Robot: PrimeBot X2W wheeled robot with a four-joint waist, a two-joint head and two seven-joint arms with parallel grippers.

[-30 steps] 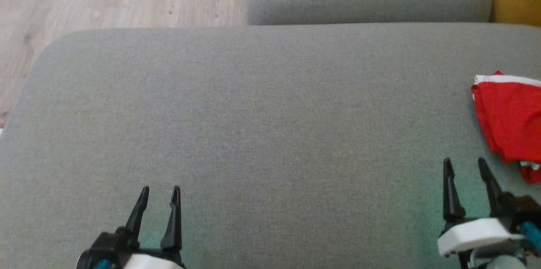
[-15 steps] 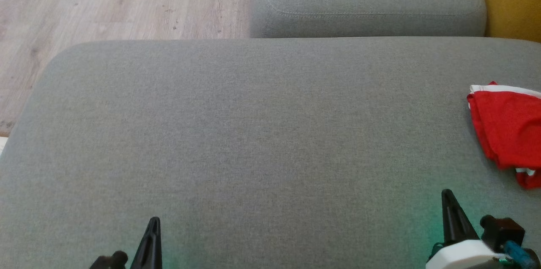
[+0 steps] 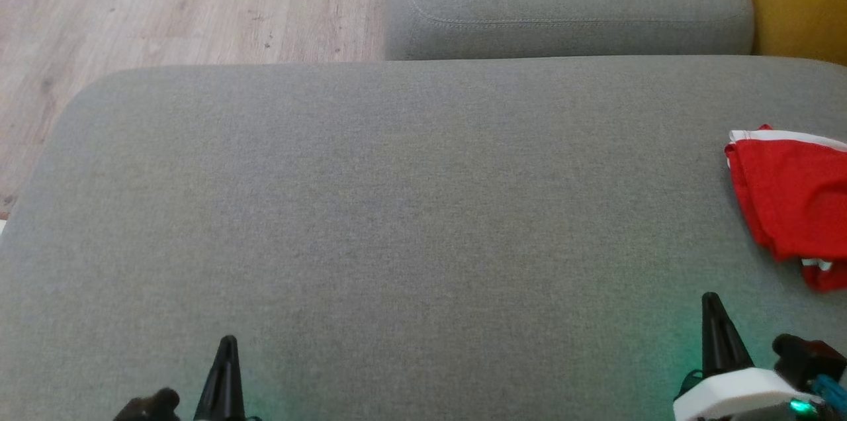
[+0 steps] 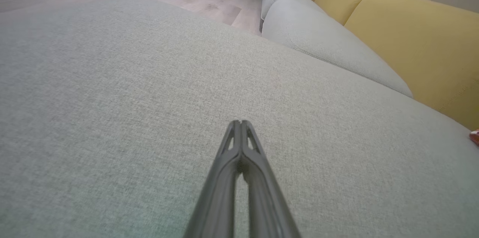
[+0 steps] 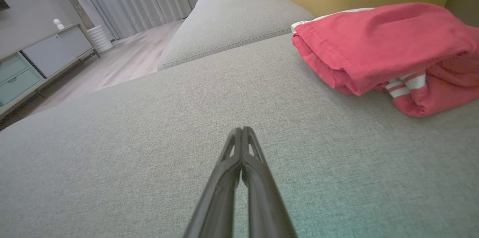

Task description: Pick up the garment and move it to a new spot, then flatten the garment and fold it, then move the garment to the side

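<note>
- A broad grey woven-fabric sofa cushion (image 3: pixel 397 209) spread out before the robot, with pale wood-plank floor (image 3: pixel 165 4) beyond its far left corner.
- A second grey seat cushion (image 3: pixel 569 4) and a mustard-yellow backrest (image 3: pixel 801 4) stood behind it.
- The folded red garment with white stripes (image 3: pixel 787 202) lay at the cushion's right edge.
- The left fingers (image 4: pixel 224 170) and the right fingers (image 5: pixel 224 178) were each pressed together, gripping nothing, above bare cushion. The right pair was near the garment but apart from it.
</note>
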